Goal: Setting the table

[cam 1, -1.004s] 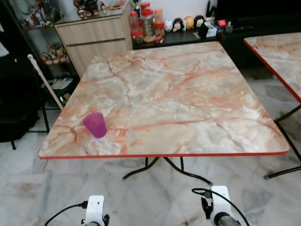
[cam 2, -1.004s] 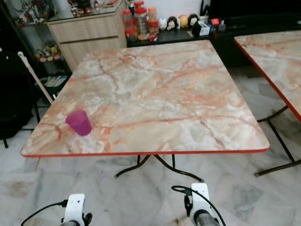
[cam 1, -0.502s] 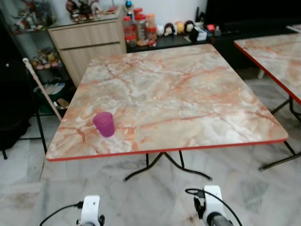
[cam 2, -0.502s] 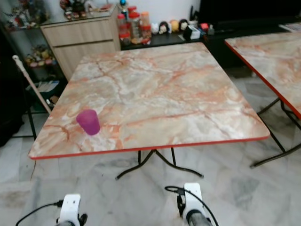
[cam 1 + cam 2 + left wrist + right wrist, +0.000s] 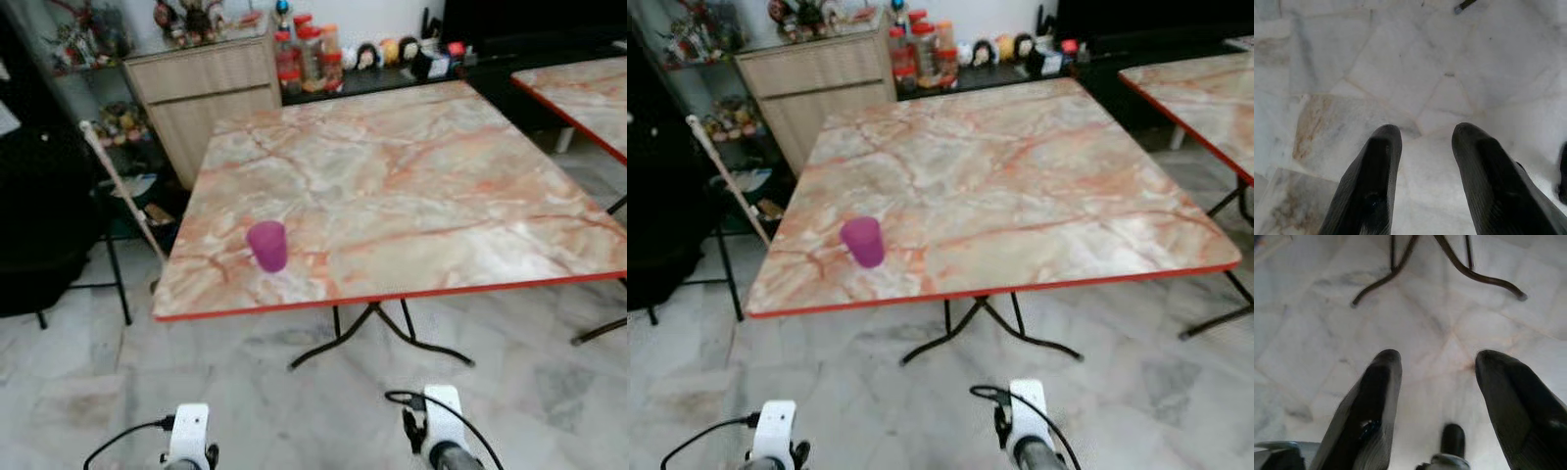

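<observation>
Facing: your small purple plastic cup stands upright, ahead, nearer the left gripper.
Grippers: left and right gripper both spread, empty.

A glossy, smooth marble-patterned top with a red rim is seen on the table, and thin dark metal legs are carried beneath it. The purple cup looks like translucent, matt plastic. The floor is laid in polished pale marble pieces with grey and rusty veining. The cabinet is faced in light matt wood grain. The left gripper and right gripper fingers are finished in smooth black plastic with a slight sheen.
</observation>
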Tool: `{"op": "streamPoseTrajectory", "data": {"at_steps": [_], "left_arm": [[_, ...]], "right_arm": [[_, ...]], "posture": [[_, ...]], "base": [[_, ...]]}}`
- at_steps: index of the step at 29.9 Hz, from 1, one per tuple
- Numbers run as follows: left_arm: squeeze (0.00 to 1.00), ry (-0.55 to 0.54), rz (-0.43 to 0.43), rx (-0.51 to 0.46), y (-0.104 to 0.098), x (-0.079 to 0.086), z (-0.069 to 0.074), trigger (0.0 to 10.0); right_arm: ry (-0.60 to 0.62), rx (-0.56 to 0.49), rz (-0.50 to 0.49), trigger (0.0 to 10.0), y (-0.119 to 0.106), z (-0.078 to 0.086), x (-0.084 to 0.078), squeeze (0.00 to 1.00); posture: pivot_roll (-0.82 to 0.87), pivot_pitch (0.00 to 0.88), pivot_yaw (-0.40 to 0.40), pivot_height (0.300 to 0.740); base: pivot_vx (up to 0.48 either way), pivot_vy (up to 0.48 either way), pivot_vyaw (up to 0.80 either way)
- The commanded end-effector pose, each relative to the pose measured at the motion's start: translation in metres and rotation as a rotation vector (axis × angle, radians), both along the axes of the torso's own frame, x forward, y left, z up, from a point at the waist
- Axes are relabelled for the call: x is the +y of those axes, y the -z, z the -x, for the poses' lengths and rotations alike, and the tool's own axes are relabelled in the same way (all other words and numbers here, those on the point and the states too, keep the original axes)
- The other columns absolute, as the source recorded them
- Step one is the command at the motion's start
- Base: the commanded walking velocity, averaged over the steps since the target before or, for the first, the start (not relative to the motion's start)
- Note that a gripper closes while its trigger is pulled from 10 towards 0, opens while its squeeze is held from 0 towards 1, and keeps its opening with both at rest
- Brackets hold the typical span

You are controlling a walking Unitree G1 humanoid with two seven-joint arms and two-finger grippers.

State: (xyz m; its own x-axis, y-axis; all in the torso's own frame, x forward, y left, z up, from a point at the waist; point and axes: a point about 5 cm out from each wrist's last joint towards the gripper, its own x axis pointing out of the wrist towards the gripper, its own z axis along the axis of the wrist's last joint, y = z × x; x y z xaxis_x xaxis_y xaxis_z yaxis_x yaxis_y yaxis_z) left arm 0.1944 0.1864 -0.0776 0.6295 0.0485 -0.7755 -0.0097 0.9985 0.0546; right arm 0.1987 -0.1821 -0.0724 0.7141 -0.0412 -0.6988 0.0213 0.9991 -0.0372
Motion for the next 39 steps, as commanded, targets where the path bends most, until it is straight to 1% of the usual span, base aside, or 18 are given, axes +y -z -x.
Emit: {"op": "streamPoseTrajectory", "data": {"at_steps": [1,4,5,6,9,11,13,16,17,22,25,26,27,29,31,32,37,39], "left_arm": [[0.0,0.06,-0.018,-0.048,-0.006,-0.002,-0.01,10.0],[0.0,0.09,-0.023,-0.154,-0.017,-0.007,-0.024,10.0],[0.0,0.077,-0.03,-0.226,-0.024,-0.005,-0.033,10.0],[0.0,0.077,-0.03,-0.226,-0.024,-0.005,-0.033,10.0],[0.0,0.048,-0.054,-0.357,-0.039,0.001,-0.045,10.0],[0.0,-0.002,-0.087,-0.484,-0.055,0.011,-0.054,10.0],[0.0,-0.009,-0.088,-0.5,-0.057,0.012,-0.055,10.0],[0.0,-0.033,-0.115,-0.614,-0.073,0.019,-0.059,10.0],[0.0,-0.051,-0.127,-0.679,-0.082,0.021,-0.059,10.0],[0.0,-0.056,-0.135,-0.709,-0.087,0.021,-0.058,10.0],[0.0,-0.134,-0.076,-0.96,-0.146,0.013,-0.09,10.0],[0.0,-0.142,-0.029,-1.043,-0.169,0.006,-0.104,10.0],[0.0,-0.142,-0.029,-1.043,-0.169,0.006,-0.104,10.0],[0.0,-0.152,0.015,-1.097,-0.187,0.001,-0.114,10.0],[0.0,-0.134,0.047,-1.149,-0.204,-0.007,-0.125,10.0],[0.0,-0.115,0.076,-1.182,-0.218,-0.014,-0.137,10.0],[0.0,-0.075,0.106,-1.197,-0.232,-0.024,-0.15,10.0],[0.0,-0.048,0.132,-1.197,-0.241,-0.03,-0.157,10.0]], "right_arm": [[0.007,-0.002,-0.009,10.0,0.0,0.0,0.003,0.0],[0.009,-0.003,-0.008,10.0,0.0,0.0,0.003,0.0],[0.01,-0.003,-0.007,10.0,0.0,0.0,0.002,0.0],[0.01,-0.003,-0.007,10.0,0.0,0.0,0.002,0.0],[0.013,-0.004,-0.007,10.0,0.0,0.0,0.002,0.0],[0.013,-0.003,-0.005,10.0,0.0,0.0,0.001,0.0],[0.013,-0.003,-0.004,10.0,0.0,0.0,0.001,0.0],[0.008,-0.003,-0.002,10.0,0.0,-0.001,0.0,0.0],[0.005,-0.003,0.002,10.0,-0.001,-0.001,0.0,0.0],[0.002,-0.003,0.005,10.0,-0.001,-0.001,0.0,0.0],[-0.011,-0.005,0.012,10.0,-0.002,-0.004,0.0,0.0],[-0.02,-0.006,0.019,10.0,-0.002,-0.005,0.001,0.0],[-0.02,-0.006,0.019,10.0,-0.002,-0.005,0.001,0.0],[-0.019,-0.009,0.022,10.0,-0.003,-0.006,0.001,0.0],[-0.013,-0.009,0.024,10.0,-0.003,-0.006,0.001,0.0],[-0.007,0.001,0.031,10.0,-0.003,-0.006,0.0,0.0],[-0.008,0.012,0.033,10.0,-0.001,-0.004,0.0,0.0],[-0.008,0.027,0.063,10.0,0.001,0.001,-0.003,0.0]], "posture": [[-0.04,0.0,0.125,0.74],[-0.04,0.0,0.125,0.74],[-0.03,0.0,0.124,0.74],[-0.03,0.0,0.124,0.74],[-0.02,0.0,0.121,0.74],[-0.01,0.0,0.115,0.74],[-0.01,0.0,0.115,0.74],[0.0,0.0,0.11,0.74],[0.0,0.0,0.106,0.74],[0.0,0.0,0.105,0.74],[0.02,0.0,0.093,0.74],[0.02,0.0,0.091,0.74],[0.02,0.0,0.091,0.74],[0.01,0.0,0.094,0.74],[0.0,0.0,0.096,0.74],[0.0,0.0,0.097,0.74],[-0.01,0.0,0.099,0.74],[-0.01,0.0,0.099,0.74]], "base": [[0.0,0.0,0.0],[0.0,0.0,0.0],[0.0,0.0,0.0],[0.0,0.0,0.0],[0.0,0.0,0.0],[0.0,0.0,0.0],[0.0,0.0,0.0],[0.0,0.0,0.0],[0.0,0.0,0.0],[0.0,0.0,0.0],[0.0,0.0,0.0],[0.0,0.0,0.0],[0.0,0.0,0.0],[0.0,0.0,0.0],[0.0,0.0,0.0],[0.0,0.0,0.0],[0.0,0.0,0.0],[0.0,0.0,0.0]]}}
